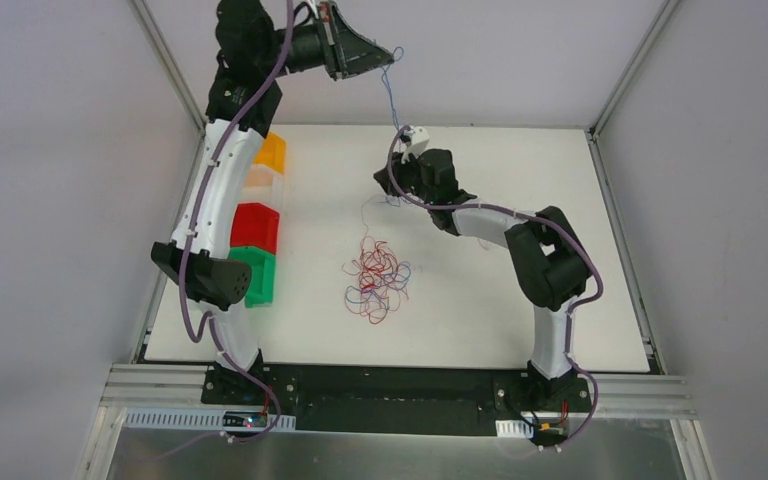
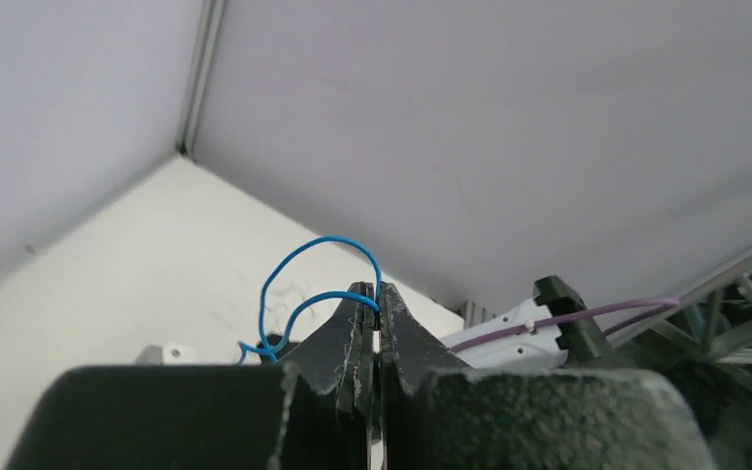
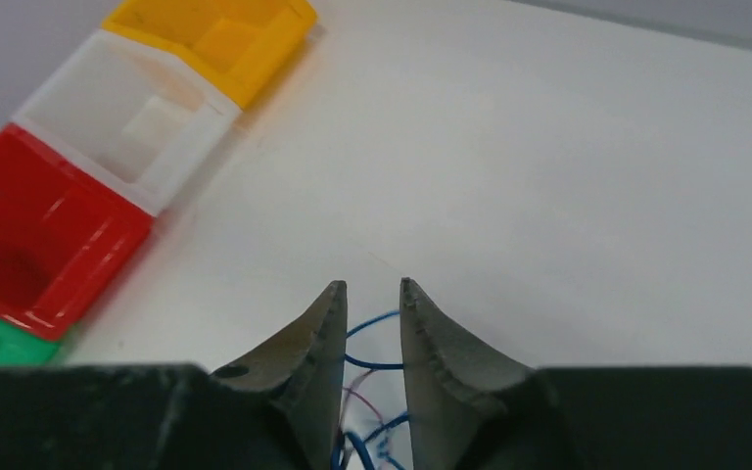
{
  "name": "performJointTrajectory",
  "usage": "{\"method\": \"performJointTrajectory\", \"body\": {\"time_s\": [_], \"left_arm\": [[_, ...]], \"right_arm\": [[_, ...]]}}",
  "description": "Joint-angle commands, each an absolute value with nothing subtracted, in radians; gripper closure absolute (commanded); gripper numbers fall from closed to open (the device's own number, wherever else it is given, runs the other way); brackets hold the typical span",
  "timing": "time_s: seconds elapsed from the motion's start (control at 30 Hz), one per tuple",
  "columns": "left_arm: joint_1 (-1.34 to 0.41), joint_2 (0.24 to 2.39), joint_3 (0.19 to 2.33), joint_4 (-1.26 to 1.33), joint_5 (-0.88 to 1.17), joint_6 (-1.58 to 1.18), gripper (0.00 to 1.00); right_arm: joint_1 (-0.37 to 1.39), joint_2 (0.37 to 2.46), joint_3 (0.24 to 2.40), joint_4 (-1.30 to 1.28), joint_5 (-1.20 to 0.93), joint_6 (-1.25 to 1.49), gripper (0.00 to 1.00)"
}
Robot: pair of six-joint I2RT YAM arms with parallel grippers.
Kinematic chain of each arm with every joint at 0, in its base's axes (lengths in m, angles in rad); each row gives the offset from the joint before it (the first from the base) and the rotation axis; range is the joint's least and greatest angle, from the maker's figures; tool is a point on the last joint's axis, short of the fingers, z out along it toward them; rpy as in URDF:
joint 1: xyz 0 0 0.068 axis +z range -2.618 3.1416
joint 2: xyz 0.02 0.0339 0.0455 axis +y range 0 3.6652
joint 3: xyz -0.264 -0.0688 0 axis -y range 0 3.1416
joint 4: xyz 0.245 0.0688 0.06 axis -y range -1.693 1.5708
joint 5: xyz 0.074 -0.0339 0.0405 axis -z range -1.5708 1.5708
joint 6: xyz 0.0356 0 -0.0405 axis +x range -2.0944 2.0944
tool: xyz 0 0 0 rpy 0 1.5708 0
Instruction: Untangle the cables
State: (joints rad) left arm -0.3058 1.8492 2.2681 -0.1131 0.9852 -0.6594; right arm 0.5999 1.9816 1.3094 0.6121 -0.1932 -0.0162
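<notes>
**While the knot waits on the table, one blue wire is held up and away from it**

Though most of the job looks undone, the step in hand seems plain: a single strand is being parted from the rest. The white table [image 1: 520,300] carries a row of coloured bins [image 1: 257,228] along its left side. Near its middle, toward the near edge, lie the cables [image 1: 375,280] in a loose knot of red, blue and purple loops.

The left arm reaches high over the far edge. The left gripper [image 2: 377,297] is clenched on a blue wire [image 1: 391,95], which curls out of the tips in two loops in the wrist view and hangs down toward the right arm's wrist. The right gripper [image 3: 372,286] sits low over the table, beyond the knot. Its fingers are parted, and blue strands and a fainter pinkish one run through the gap, pinched by nothing. A hair-thin strand trails below it toward the knot. Whether it joins the knot is too fine to tell.

As I judge it, the next move calls for the right gripper to steady the lower run of the wire while the left draws away gently, so that the knot is not dragged along. Once free, the wire wants laying down well apart from the rest. A hard pull could tighten the remaining loops.
</notes>
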Motion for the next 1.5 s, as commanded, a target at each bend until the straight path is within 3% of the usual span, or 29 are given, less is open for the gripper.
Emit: {"method": "performJointTrajectory", "body": {"time_s": [0.0, 0.2, 0.4, 0.47, 0.77, 0.97, 1.2, 1.23, 1.3, 1.33, 1.47], "left_arm": [[-0.259, 1.816, 2.469, 0.055, 0.933, -0.695, 1.00], [-0.192, 1.832, 2.590, 0.122, 0.769, -0.719, 1.00], [-0.176, 1.834, 2.574, 0.090, 0.715, -0.674, 1.00], [-0.171, 1.821, 2.500, 0.075, 0.725, -0.667, 1.00], [-0.160, 1.710, 1.946, -0.031, 0.713, -0.437, 1.00], [-0.153, 1.753, 1.698, -0.066, 0.688, -0.287, 1.00], [-0.152, 1.903, 1.624, -0.171, 0.641, -0.164, 1.00], [-0.151, 1.915, 1.633, -0.204, 0.645, -0.143, 0.90], [-0.152, 1.920, 1.637, -0.248, 0.713, -0.109, 0.51], [-0.155, 1.911, 1.624, -0.251, 0.752, -0.102, 0.39], [-0.222, 1.885, 1.597, -0.249, 0.869, -0.063, 0.20]], "right_arm": [[0.528, 1.963, 1.243, 0.642, -0.112, -0.042, 0.72], [0.432, 1.898, 1.168, 0.496, -0.137, -0.031, 0.69], [0.382, 1.867, 1.150, 0.394, -0.158, -0.040, 0.65], [0.367, 1.853, 1.158, 0.374, -0.164, -0.040, 0.68], [0.284, 1.803, 1.259, 0.250, -0.213, -0.050, 0.99], [0.234, 1.794, 1.297, 0.191, -0.226, -0.069, 1.00], [0.189, 1.786, 1.343, 0.088, -0.362, -0.034, 1.00], [0.188, 1.785, 1.358, 0.065, -0.388, -0.024, 1.00], [0.186, 1.778, 1.389, 0.026, -0.435, -0.003, 1.00], [0.186, 1.773, 1.399, 0.015, -0.462, 0.022, 1.00], [0.186, 1.748, 1.410, 0.005, -0.523, 0.077, 1.00]]}}
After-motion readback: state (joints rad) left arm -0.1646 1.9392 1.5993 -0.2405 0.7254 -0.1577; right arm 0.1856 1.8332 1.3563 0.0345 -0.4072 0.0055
